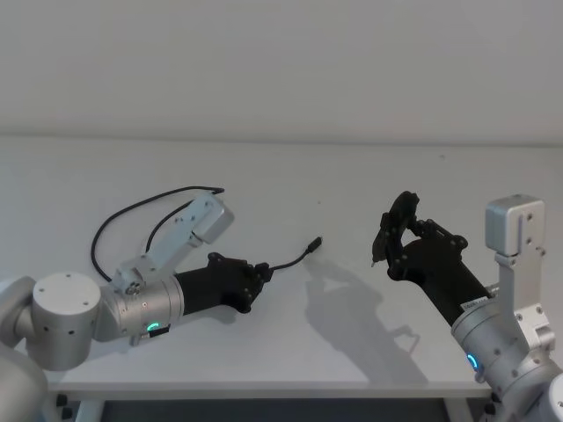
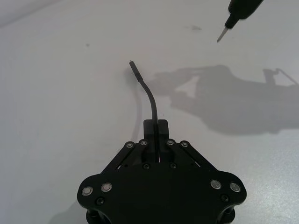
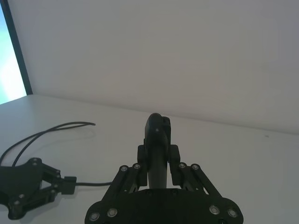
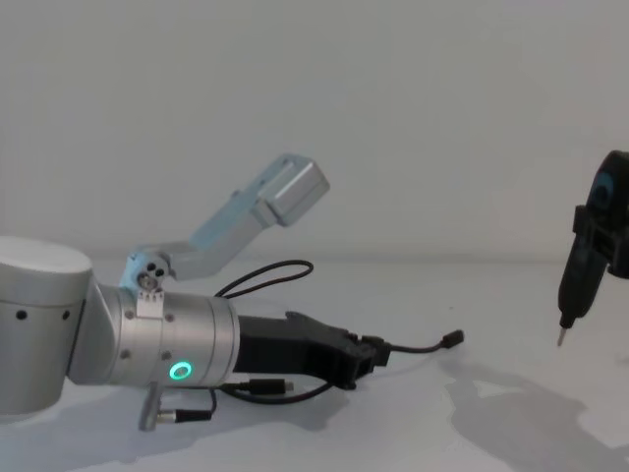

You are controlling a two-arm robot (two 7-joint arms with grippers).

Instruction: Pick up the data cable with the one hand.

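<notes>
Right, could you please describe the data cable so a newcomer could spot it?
On the white table, look to the left gripper, the black one on the silver arm with the green ring. The data cable is the thin black cord pinched in its fingers, looping away behind the arm, one small plug poking forward. Unlike the rigid pointed tool opposite, it is long and floppy.

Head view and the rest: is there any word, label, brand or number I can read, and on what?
No text can be read.
Small pale print on the right arm: too small to read.
The left claw, the cable, the pointed tool and the table carry none.
</notes>
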